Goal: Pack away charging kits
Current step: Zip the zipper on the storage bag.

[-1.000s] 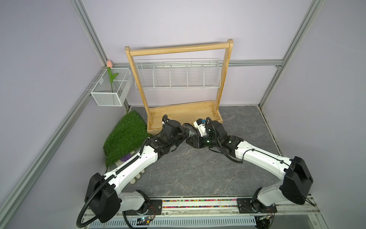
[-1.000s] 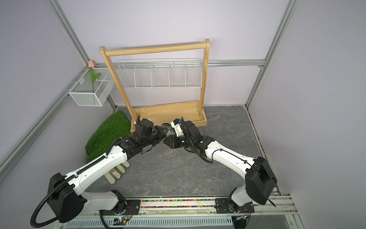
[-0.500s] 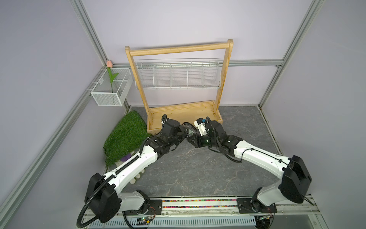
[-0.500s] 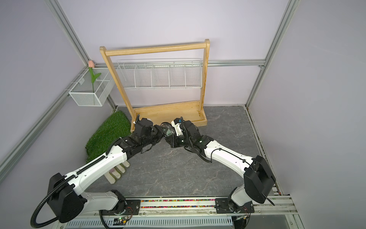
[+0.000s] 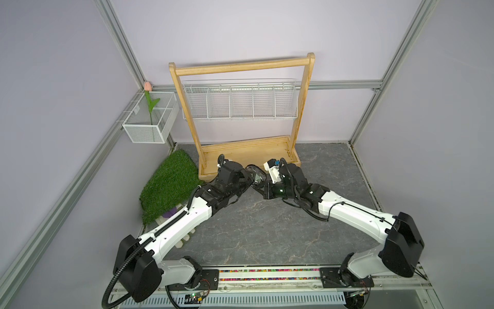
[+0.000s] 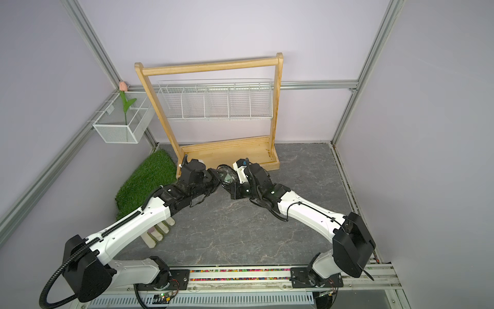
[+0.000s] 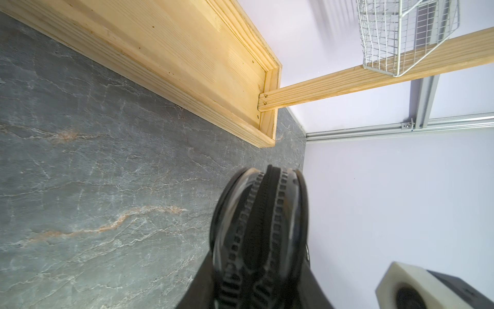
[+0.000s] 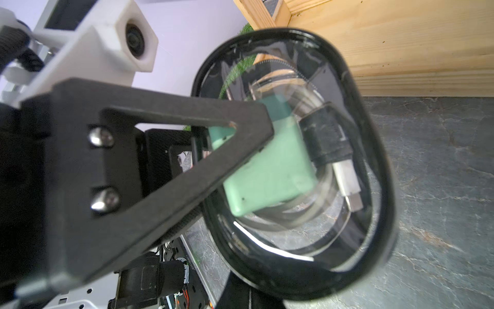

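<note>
An oval clear pouch (image 5: pixel 256 173) (image 6: pixel 226 173) with a black zip rim hangs above the grey floor, between my two grippers. Through its clear wall in the right wrist view I see the charging kit: a mint-green charger block (image 8: pixel 267 171) and a coiled cable (image 8: pixel 294 220) bound by a black strap. My left gripper (image 5: pixel 250 178) (image 7: pixel 256 294) holds the pouch (image 7: pixel 259 227), one black finger (image 8: pixel 160 160) lying across its face. My right gripper (image 5: pixel 260 187) (image 8: pixel 240 297) is shut at the pouch's rim (image 8: pixel 374 160), its fingers pressed together on the zip edge.
A wooden rack's tray (image 5: pixel 246 155) lies just behind the pouch, with a wire basket (image 5: pixel 238 101) hung higher on the frame. A grass mat (image 5: pixel 171 184) is at the left, a white mesh box (image 5: pixel 149 125) with a tulip on the wall. Pale objects (image 6: pixel 157 232) sit under the left arm.
My right gripper has edged slightly back from the pouch and closed its jaws at the rim. The left gripper keeps the same hold.
</note>
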Robot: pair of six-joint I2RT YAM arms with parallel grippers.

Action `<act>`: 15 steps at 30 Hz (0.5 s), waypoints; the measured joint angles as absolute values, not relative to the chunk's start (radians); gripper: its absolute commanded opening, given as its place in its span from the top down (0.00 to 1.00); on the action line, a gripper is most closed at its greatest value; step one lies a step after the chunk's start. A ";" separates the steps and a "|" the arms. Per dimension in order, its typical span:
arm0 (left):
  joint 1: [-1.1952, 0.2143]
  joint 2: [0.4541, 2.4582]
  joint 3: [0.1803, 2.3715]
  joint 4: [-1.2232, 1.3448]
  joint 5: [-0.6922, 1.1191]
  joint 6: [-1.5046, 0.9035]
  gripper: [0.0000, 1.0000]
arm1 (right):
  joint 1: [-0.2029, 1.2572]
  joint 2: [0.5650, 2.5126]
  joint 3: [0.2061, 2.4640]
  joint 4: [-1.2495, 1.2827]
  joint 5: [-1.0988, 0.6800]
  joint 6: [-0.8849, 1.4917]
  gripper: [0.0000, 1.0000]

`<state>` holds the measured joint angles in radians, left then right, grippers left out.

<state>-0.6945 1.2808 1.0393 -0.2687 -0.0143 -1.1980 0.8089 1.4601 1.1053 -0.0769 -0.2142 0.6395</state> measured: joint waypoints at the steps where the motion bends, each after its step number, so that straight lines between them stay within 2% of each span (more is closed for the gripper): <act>1: -0.695 1.279 1.039 -0.267 -0.011 -1.199 0.83 | 0.809 1.453 1.103 -0.076 -0.212 0.640 0.94; 15: -0.694 1.274 1.024 -0.263 0.012 -1.199 0.83 | 0.815 1.429 1.087 -0.103 -0.186 0.623 0.94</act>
<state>-0.6945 1.2739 1.0245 -0.2630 0.0124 -1.1992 0.8146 1.4292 1.0866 -0.1032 -0.1864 0.6228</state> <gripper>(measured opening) 0.323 0.066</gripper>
